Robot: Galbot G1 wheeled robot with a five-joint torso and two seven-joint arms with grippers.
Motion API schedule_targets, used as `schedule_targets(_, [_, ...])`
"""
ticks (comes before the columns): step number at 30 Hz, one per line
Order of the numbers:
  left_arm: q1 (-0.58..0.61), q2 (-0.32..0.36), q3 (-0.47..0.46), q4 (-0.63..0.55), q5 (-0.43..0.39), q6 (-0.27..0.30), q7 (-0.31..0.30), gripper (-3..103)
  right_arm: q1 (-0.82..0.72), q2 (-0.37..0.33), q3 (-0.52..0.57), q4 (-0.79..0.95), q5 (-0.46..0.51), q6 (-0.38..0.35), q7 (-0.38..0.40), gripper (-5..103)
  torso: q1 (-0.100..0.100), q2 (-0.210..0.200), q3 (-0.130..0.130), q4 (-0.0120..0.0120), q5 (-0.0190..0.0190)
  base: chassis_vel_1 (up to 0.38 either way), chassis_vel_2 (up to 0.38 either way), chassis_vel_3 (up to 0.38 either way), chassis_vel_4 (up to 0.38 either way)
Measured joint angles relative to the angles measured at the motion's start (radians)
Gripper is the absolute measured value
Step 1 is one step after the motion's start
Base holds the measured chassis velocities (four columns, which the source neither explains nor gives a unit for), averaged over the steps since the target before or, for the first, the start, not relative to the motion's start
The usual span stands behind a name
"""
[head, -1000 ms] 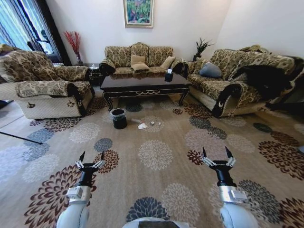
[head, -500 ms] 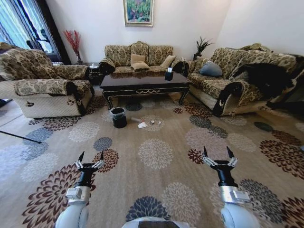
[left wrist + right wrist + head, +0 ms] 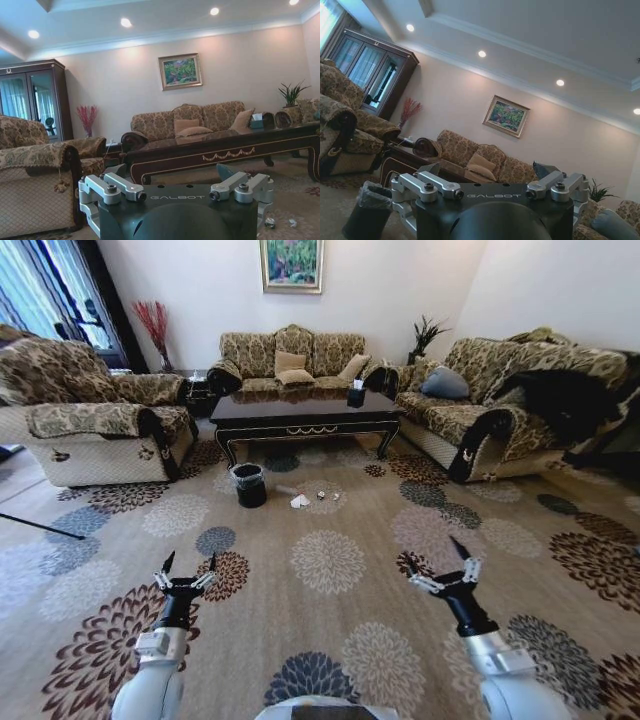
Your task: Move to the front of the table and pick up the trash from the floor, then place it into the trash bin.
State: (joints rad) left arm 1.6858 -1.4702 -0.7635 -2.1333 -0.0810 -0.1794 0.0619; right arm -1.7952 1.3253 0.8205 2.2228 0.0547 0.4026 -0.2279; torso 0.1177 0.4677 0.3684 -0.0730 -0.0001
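The left hand [image 3: 186, 568] hangs low over the flowered carpet [image 3: 330, 565] at the near left of the head view, its two dark pointed fingers spread wide with nothing between them; the right hand [image 3: 437, 562] is at the near right, tilted toward the middle of the room, its fingers likewise wide apart and empty; both hands are well apart from the litter on the floor. Ahead of them, on the carpet just before the counter, lies the trash: a crumpled white paper [image 3: 299, 502], a small round silvery piece [image 3: 320, 495] just beside it, and a slim clear plastic bottle [image 3: 288, 491] lying flat between the paper and the bin, its cap too small to make out; the small round black trash bin lined with a crinkly clear plastic bag [image 3: 249, 485] stands upright to the left of the paper, near the counter's front left leg, and shows also in the right wrist view [image 3: 368, 216]. Beyond stands the long low counter of glossy dark wood with curved legs and gold ornament on its apron [image 3: 305, 418], seen from the left wrist too [image 3: 220, 147]; a small dark box [image 3: 356, 397] sits on its right end. Patterned gold-brown sofas [image 3: 290, 360] ring the counter on three sides.
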Motion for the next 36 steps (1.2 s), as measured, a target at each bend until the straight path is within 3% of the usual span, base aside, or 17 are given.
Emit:
schedule_targets(4, [0.004, 0.0, -0.003, -0.002, 0.0, -0.001, 0.001, 100, -0.007, 0.005, -0.014, 0.01, -0.011, -0.049, 0.064, 100, -0.004, -0.013, -0.008, 0.0, 0.0001, 0.0, 0.0, 0.0, 0.0])
schedule_targets(5, [0.007, 0.0, -0.003, -0.002, 0.0, -0.003, 0.001, 100, -0.018, 0.004, -0.029, 0.025, -0.007, -0.109, 0.143, 100, -0.007, -0.02, -0.013, 0.0, 0.0, 0.0, 0.0, 0.0, 0.0])
schedule_targets(7, [0.01, -0.002, -0.003, -0.002, 0.0, -0.006, 0.001, 100, -0.03, -0.004, -0.05, 0.04, 0.006, -0.17, 0.228, 100, -0.011, -0.029, -0.019, 0.0, 0.0, 0.0, 0.0, 0.0, 0.0])
schedule_targets(12, [0.011, -0.006, -0.001, -0.002, 0.003, -0.008, 0.002, 100, -0.045, -0.047, -0.123, 0.044, 0.054, -0.203, 0.313, 100, -0.018, -0.051, -0.032, 0.0, 0.0, 0.0, 0.0, 0.0, 0.0])
schedule_targets(16, [0.019, -0.006, -0.001, -0.006, 0.006, -0.009, 0.002, 100, -0.02, -0.097, -0.17, -0.002, 0.133, -0.183, 0.3, 100, -0.024, -0.065, -0.041, 0.0, -0.0001, 0.0, 0.0, 0.0, 0.0])
schedule_targets(19, [0.03, -0.006, -0.001, -0.008, 0.007, -0.011, 0.002, 100, 0.008, -0.125, -0.171, -0.053, 0.136, -0.158, 0.269, 100, -0.027, -0.073, -0.046, 0.0, 0.0004, 0.0, 0.0, 0.0, 0.0])
schedule_targets(27, [0.099, -0.012, -0.007, -0.028, 0.007, -0.02, 0.002, 100, 0.139, -0.235, -0.14, -0.195, 0.248, -0.123, 0.148, 100, -0.04, -0.108, -0.068, 0.0001, 0.0002, 0.0, 0.0, 0.0, 0.0])
schedule_targets(36, [0.142, -0.018, -0.006, -0.058, 0.02, -0.023, 0.004, 100, 0.187, -0.302, -0.124, -0.25, 0.306, -0.136, 0.133, 100, -0.053, -0.144, -0.09, 0.0, 0.0001, 0.0, 0.0, 0.0, 0.0])
